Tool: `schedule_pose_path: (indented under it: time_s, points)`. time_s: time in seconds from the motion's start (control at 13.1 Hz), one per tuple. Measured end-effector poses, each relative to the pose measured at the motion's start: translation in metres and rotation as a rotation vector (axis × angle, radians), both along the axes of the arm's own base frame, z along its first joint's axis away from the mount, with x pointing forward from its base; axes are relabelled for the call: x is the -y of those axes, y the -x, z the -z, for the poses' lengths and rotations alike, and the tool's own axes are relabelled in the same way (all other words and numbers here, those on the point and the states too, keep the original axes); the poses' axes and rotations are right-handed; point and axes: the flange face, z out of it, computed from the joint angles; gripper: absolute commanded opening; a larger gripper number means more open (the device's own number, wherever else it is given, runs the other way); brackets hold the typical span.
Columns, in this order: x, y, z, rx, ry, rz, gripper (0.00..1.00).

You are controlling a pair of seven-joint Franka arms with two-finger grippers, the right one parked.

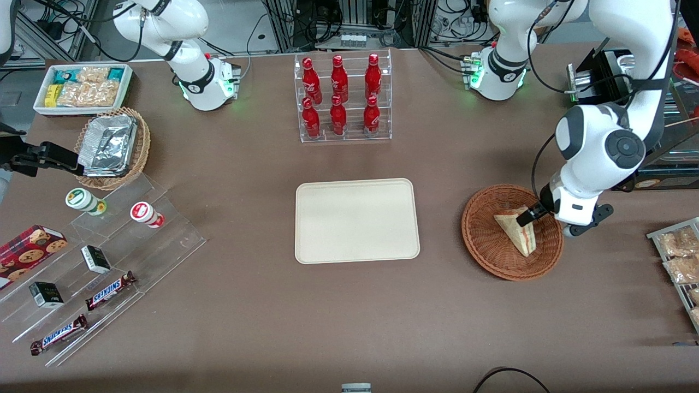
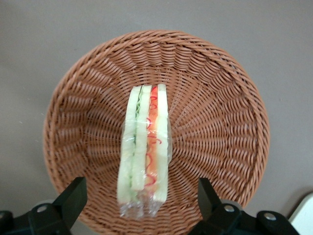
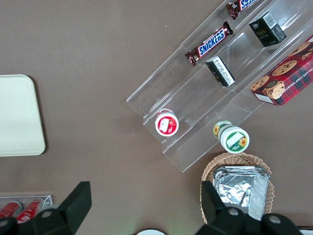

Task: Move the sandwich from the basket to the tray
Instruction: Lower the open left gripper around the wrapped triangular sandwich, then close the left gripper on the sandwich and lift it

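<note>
The left arm's end effector (image 2: 139, 203) hangs well above the round reddish-brown woven wicker basket (image 2: 220, 122), its fingers spread wide, still above the small triangular white-bread sandwich (image 2: 145, 149) and not touching it. The wedge stands on edge on the basket floor, long axis running 12 to 6 o'clock below the gap. The flat cream-beige rectangular tray (image 1: 357, 220) lies on the tabletop at 9 o'clock from the basket in the front view, well apart.

"snickers" on 2 choc bars (image 1: 111, 290) (image 1: 59, 334) on clear stepped rack (image 1: 104, 262); nothing else legible.
</note>
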Motion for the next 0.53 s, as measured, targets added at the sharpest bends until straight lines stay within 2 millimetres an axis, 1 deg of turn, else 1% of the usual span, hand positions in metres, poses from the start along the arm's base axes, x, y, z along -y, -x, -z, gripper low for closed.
schedule_pose_path:
  time_s: [0.15,0.53]
  points:
    - [0.003,-0.001,0.010,-0.008,0.003,-0.046,1.00]
    - [0.015,0.002,0.029,-0.044,0.003,-0.027,1.00]
